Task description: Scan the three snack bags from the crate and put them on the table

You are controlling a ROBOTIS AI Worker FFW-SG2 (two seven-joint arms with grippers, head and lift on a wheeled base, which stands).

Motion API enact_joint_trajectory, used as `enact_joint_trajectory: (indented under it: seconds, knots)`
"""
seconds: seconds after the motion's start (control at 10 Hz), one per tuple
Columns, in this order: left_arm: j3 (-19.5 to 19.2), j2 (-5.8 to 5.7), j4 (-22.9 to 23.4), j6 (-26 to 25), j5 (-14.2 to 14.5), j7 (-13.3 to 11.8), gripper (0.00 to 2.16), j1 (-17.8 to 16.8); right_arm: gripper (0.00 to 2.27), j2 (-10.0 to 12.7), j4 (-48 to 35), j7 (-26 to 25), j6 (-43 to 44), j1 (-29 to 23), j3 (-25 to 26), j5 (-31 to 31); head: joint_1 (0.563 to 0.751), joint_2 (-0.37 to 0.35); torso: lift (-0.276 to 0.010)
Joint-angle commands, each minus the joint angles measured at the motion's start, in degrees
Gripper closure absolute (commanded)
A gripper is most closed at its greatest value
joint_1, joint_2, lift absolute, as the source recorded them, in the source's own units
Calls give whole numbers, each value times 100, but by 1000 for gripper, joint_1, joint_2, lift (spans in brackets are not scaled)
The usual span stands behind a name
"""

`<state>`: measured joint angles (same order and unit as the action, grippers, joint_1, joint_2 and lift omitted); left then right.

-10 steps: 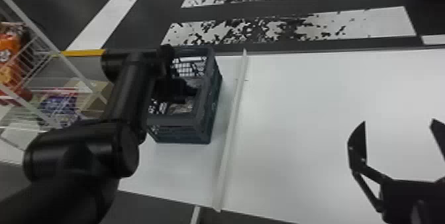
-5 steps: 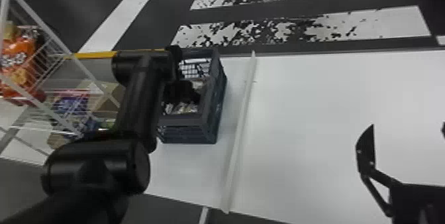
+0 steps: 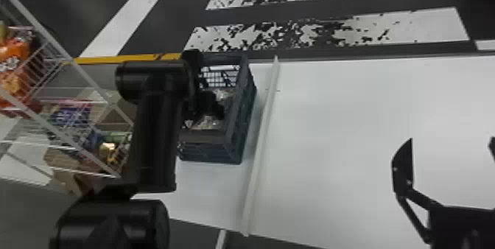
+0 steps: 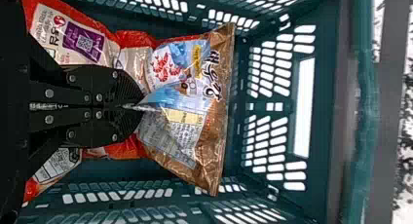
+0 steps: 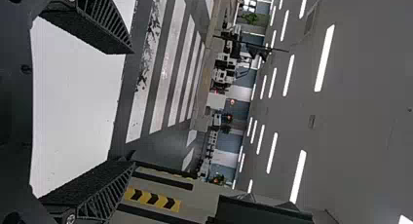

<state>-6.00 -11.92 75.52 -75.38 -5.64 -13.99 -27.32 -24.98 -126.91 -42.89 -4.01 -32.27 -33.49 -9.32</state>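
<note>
In the head view my left gripper reaches down inside the dark crate. The left wrist view has the left gripper shut, its fingertips pinching a fold of the brown and blue snack bag. Red snack bags lie beside and under the fingers, partly hidden by them, within the green crate. Over the right part of the white table, my right gripper is parked with its fingers wide apart. The right wrist view has the right gripper open and holding nothing.
A white wire rack with an orange bag and other packets stands left of the crate. A raised white strip runs across the table just right of the crate. Striped floor lies beyond the table's far edge.
The head view has shifted, so the scene sits a little farther right in it. My left gripper stays inside the crate, and the right arm looks still.
</note>
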Motion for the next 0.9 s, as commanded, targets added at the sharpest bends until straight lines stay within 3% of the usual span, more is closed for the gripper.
enact_joint_trajectory:
  seconds: [0.0, 0.4, 0.8]
  knots:
    - [20, 15, 473, -17, 20, 45, 2135, 192, 70, -7, -53, 0, 0, -69, 26, -26, 695, 309, -94]
    - [46, 41, 1281, -210, 46, 54, 2135, 561, 70, 10, -97, -26, 0, -130, 26, -87, 695, 297, -94]
    - [64, 23, 2125, -245, 20, 309, 2135, 956, 70, 10, -97, -26, -35, -148, 18, -114, 695, 302, -94]
